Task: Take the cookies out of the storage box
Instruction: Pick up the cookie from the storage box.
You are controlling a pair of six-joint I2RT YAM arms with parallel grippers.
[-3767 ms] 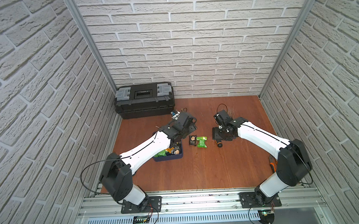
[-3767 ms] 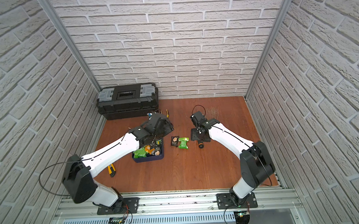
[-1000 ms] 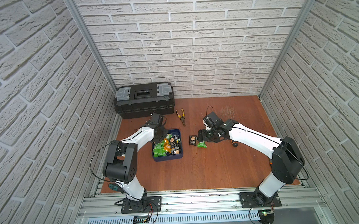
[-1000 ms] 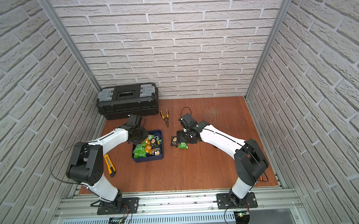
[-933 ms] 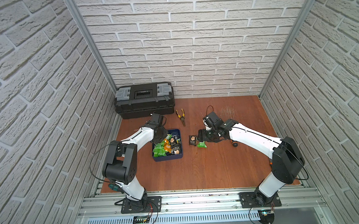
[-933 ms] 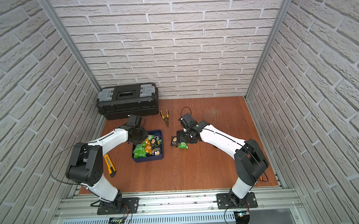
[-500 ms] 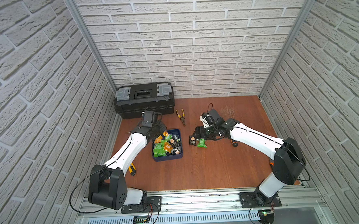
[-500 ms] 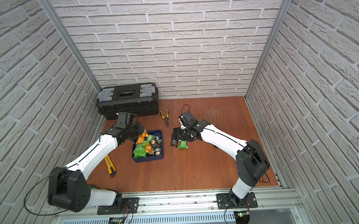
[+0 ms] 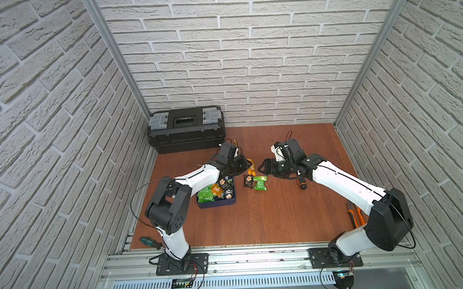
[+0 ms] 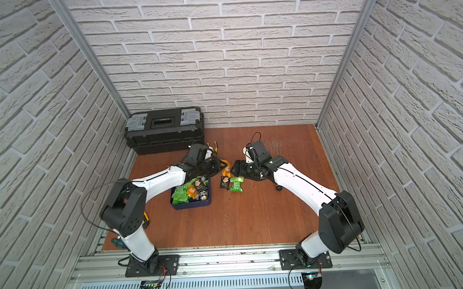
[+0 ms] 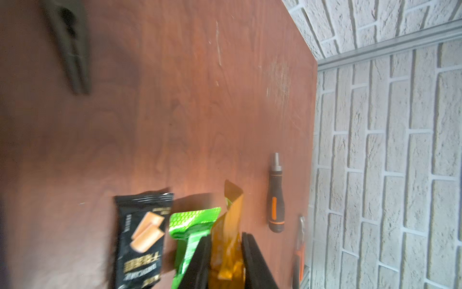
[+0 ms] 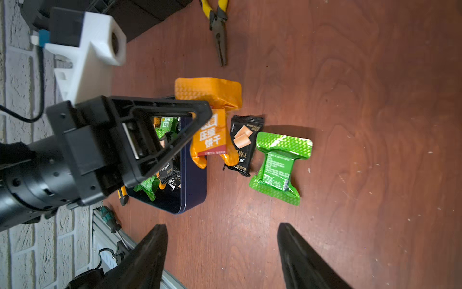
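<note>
A green-handled screwdriver [image 9: 148,240] lies nearest the camera at the lower left edge of the reddish wooden table [image 9: 269,219]. Orange-handled pliers [image 9: 354,214] lie at the table's right edge, beside the right arm.

Left of centre in both top views sits the storage box [image 9: 217,205], a shallow navy tray. It holds a heap of the cookies [image 9: 212,191] in green, orange and black foil, and its far end is hidden under the left arm. Just right of the box, a black packet [image 9: 248,181] and a green packet [image 9: 260,182] lie side by side on the bare wood. Further right, a black-and-orange screwdriver [image 9: 300,183] lies partly under the right arm.

Just beyond the two packets, the left gripper [image 11: 226,236] pinches an orange packet [image 11: 231,212], its jaws pressed onto the foil. The right wrist view shows this packet outside the box at its far right corner, overlapping the black packet's edge. Whether it touches the wood cannot be told.

Facing it from the right of the frame, the right gripper [image 12: 221,226] carries nothing. Its jaws are spread wide above bare wood near the green packet.

Farther back, yellow-handled pliers [image 12: 218,27] lie on the table, mostly hidden behind the left wrist in both top views. Against the far wall, at the table's upper left corner, stands a black toolbox [image 9: 186,128] with grey latches, its lid down.
</note>
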